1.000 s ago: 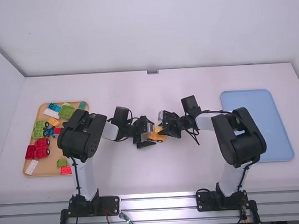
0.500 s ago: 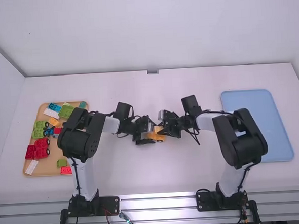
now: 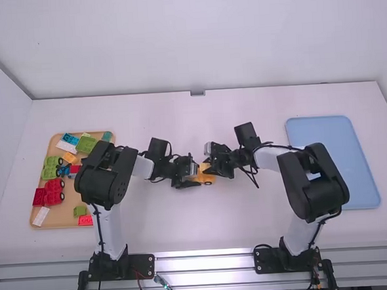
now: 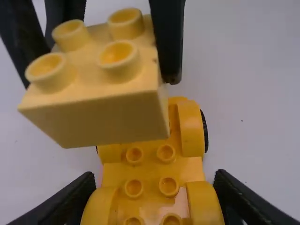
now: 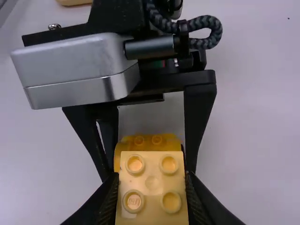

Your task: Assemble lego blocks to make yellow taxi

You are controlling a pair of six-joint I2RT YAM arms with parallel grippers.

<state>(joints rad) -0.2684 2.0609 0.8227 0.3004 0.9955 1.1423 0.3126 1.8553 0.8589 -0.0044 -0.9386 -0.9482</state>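
Against the frame of half a second ago, the left arm's wrist has shifted slightly toward the near side, and the right arm's elbow has edged a little to the right. The right gripper [image 3: 209, 168] keeps its place near mid-table, facing the left gripper [image 3: 197, 176].

From above, the yellow car base [image 3: 209, 180] is noted between the two grippers. The left wrist view adds the studs along its top and a black wheel [image 4: 205, 131] on one side; the left gripper is closing on the base, fingers on both sides. It also shows the pale yellow brick [image 4: 96, 112] above part of the base, stud side up. The right wrist view confirms the right gripper grasping that brick, its four studs exposed. Whether brick and base touch, I cannot tell.

At the left stands a wooden tray [image 3: 65, 217] containing a green wheeled piece [image 3: 51, 167], a red wheeled piece [image 3: 54, 191], a large green block [image 3: 87, 144], a blue block [image 3: 69, 138], a yellow block [image 3: 69, 157], a small green block [image 3: 80, 210] and, at the near edge, a red block [image 3: 85, 220]. At the right lies a blue tray [image 3: 330, 130].
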